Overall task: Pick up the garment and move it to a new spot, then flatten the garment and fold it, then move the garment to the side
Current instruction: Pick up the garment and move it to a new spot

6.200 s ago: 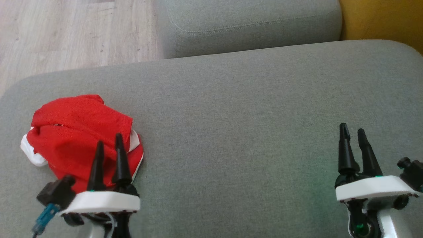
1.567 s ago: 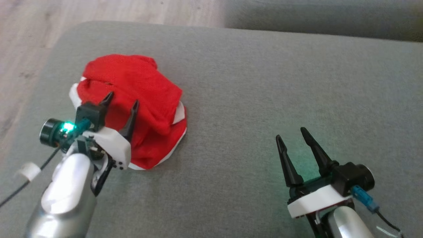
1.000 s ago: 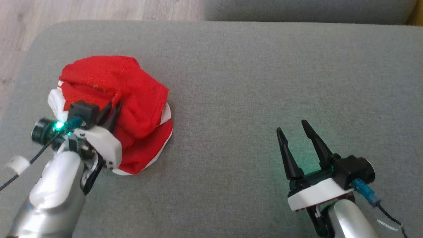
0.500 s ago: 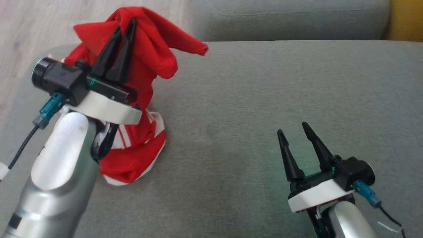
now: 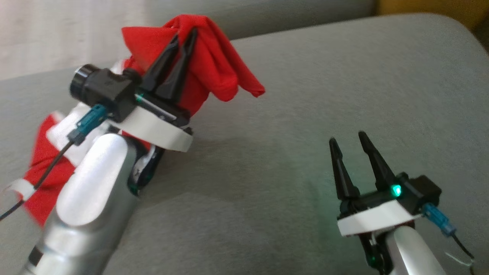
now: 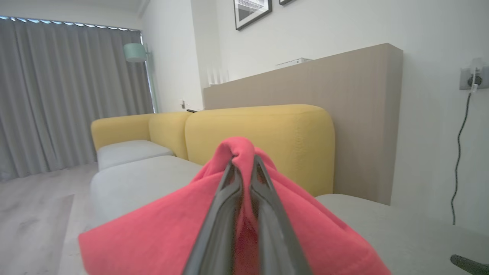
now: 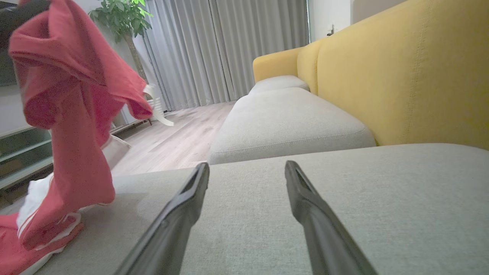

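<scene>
The garment (image 5: 214, 65) is red with white trim. My left gripper (image 5: 185, 34) is shut on a fold of it and holds it up above the grey sofa cushion (image 5: 305, 95). In the left wrist view the red cloth (image 6: 160, 236) drapes over both fingers, bunched at the left gripper's tips (image 6: 242, 162). The garment's lower part (image 7: 49, 221) still trails on the cushion at the left. My right gripper (image 5: 348, 138) stands open low over the cushion at the lower right, nothing between its fingers (image 7: 183, 202).
A yellow sofa back (image 7: 401, 72) runs along the cushion's far side. A second grey cushion (image 7: 282, 126) lies beyond. Wooden floor (image 7: 168, 141), grey curtains (image 7: 214, 49) and a potted plant (image 7: 122, 15) are past the sofa's end.
My left gripper closed on the garment and lifted it off the cushion, then carried it up and to the right. The head camera has shifted. The right gripper stayed open, nearly still.
</scene>
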`<state>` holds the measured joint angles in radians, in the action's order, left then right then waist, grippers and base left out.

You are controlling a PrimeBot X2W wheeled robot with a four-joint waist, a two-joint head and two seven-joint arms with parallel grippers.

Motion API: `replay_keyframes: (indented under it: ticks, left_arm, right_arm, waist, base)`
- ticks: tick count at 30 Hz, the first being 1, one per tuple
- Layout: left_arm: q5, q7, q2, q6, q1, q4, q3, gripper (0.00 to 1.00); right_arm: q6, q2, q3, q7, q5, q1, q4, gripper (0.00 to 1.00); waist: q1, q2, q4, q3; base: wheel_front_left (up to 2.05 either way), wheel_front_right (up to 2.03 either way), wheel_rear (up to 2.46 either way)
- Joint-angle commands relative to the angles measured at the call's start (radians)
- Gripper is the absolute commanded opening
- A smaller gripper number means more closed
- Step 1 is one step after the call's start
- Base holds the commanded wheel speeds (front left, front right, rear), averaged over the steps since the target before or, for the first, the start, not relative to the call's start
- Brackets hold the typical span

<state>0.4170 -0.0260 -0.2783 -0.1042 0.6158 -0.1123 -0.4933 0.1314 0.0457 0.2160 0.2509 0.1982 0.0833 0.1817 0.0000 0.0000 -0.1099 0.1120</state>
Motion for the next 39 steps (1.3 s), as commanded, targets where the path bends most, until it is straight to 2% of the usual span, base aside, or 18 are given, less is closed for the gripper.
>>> replay_keyframes:
  ticks: [1, 9, 13, 16, 17, 18, 19, 23, 29, 39]
  left_arm:
    - [0.004, 0.004, -0.011, 0.006, 0.076, 0.036, 0.028, 0.00]
    - [-0.003, -0.007, 0.054, 0.009, 0.165, -0.016, -0.008, 0.00]
    - [-0.027, -0.022, 0.074, 0.014, 0.204, -0.065, -0.026, 0.00]
    - [-0.022, -0.041, 0.112, 0.012, 0.220, -0.129, -0.044, 0.00]
    - [-0.018, -0.044, 0.124, 0.014, 0.221, -0.153, -0.047, 0.22]
    - [-0.019, -0.043, 0.131, 0.014, 0.221, -0.176, -0.055, 0.80]
    - [-0.022, -0.046, 0.136, 0.012, 0.222, -0.194, -0.065, 1.00]
    - [-0.024, -0.088, 0.143, 0.007, 0.208, -0.245, -0.085, 1.00]
    - [-0.021, -0.138, 0.118, 0.015, 0.191, -0.264, -0.072, 1.00]
    - [0.002, -0.195, 0.002, 0.088, 0.031, -0.207, 0.013, 1.00]
  right_arm:
    - [-0.001, 0.004, 0.031, 0.011, 0.012, 0.053, -0.046, 1.00]
    - [-0.001, 0.004, 0.075, 0.011, 0.057, 0.069, -0.099, 1.00]
    - [-0.001, 0.004, 0.081, 0.011, 0.068, 0.066, -0.109, 1.00]
    - [-0.001, 0.004, 0.085, 0.011, 0.075, 0.062, -0.113, 1.00]
    - [-0.001, 0.004, 0.086, 0.011, 0.076, 0.061, -0.114, 1.00]
    - [-0.001, 0.004, 0.085, 0.011, 0.076, 0.060, -0.114, 1.00]
    - [-0.001, 0.004, 0.084, 0.011, 0.077, 0.059, -0.115, 1.00]
    - [-0.001, 0.004, 0.058, 0.011, 0.071, 0.052, -0.115, 1.00]
    - [-0.001, 0.004, 0.021, 0.011, 0.047, 0.048, -0.104, 1.00]
    - [-0.001, 0.004, -0.052, 0.011, 0.002, 0.010, -0.074, 1.00]
  waist:
    - [0.0000, 0.0000, -0.094, 0.047]
    - [0.0000, 0.0000, -0.272, 0.105]
    - [0.0000, 0.0000, -0.316, 0.117]
    - [0.0000, 0.0000, -0.340, 0.121]
    - [0.0000, 0.0000, -0.345, 0.121]
    - [0.0000, 0.0000, -0.346, 0.121]
    - [0.0000, 0.0000, -0.347, 0.121]
    - [0.0000, 0.0000, -0.308, 0.110]
    - [0.0000, 0.0000, -0.201, 0.075]
    - [0.0000, 0.0000, -0.001, -0.010]
  base:
    - [0.00, 0.00, 0.00]
    - [0.00, 0.00, 0.00]
    - [0.00, 0.00, 0.00]
    - [0.00, 0.00, 0.00]
    - [0.00, 0.00, 0.00]
    - [0.00, 0.00, 0.00]
    - [0.00, 0.00, 0.00]
    - [0.00, 0.00, 0.00]
    - [0.00, 0.00, 0.00]
    - [0.00, 0.00, 0.00]
